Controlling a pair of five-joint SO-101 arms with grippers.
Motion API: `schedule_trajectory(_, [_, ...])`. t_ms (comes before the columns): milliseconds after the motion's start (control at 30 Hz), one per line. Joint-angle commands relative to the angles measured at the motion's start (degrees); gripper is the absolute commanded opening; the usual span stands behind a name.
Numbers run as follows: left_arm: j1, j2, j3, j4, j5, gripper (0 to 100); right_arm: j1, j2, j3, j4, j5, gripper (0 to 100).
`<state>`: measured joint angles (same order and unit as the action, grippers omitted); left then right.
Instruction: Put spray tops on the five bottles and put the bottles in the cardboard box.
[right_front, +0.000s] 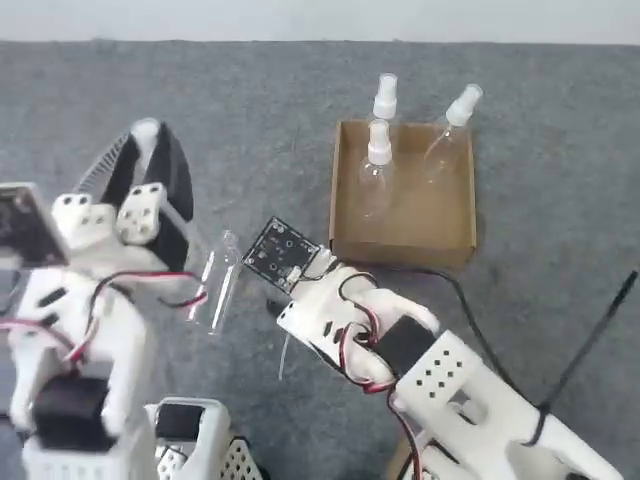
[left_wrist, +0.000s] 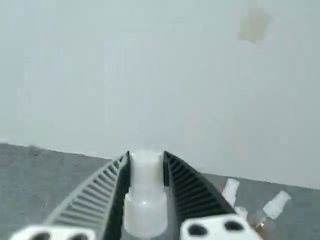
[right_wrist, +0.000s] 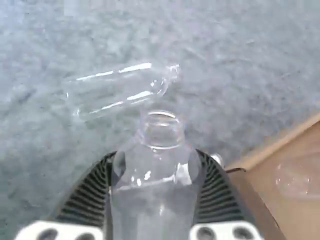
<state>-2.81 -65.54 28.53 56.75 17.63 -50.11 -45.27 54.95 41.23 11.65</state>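
Observation:
My left gripper is raised above the left of the table, shut on a white spray top that stands between its black jaws. My right gripper is shut on an uncapped clear bottle whose open neck points forward. A second uncapped clear bottle lies on its side on the carpet just ahead of it. The cardboard box sits at the back right and holds three capped bottles with white spray tops.
Grey carpet covers the table, and a pale wall rises behind it. The right arm's body and black cables fill the front right. The left arm's base fills the front left.

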Motion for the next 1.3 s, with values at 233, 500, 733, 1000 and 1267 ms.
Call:
schedule_trajectory(233, [8.7, -0.7, 11.6, -12.0, 5.0, 1, -0.4, -2.7, 3.0, -10.2, -0.7, 2.6])
schedule_trajectory(500, [9.0, -0.7, 13.0, -11.1, 5.1, 1, -0.3, -2.7, 3.4, -9.4, -0.3, 2.7])
schedule_trajectory(733, [8.6, -0.8, 15.2, -3.7, 4.7, 1, -0.1, -3.7, 4.0, -9.6, -0.7, 0.5])
schedule_trajectory(1000, [9.9, -0.8, 16.4, -2.3, -0.3, 1, 2.9, -8.3, 13.4, -29.7, -11.7, 0.5])
schedule_trajectory(1267, [15.6, -0.9, 18.7, -2.3, -5.8, 1, 3.2, -8.5, 16.2, -32.9, -12.0, 0.6])
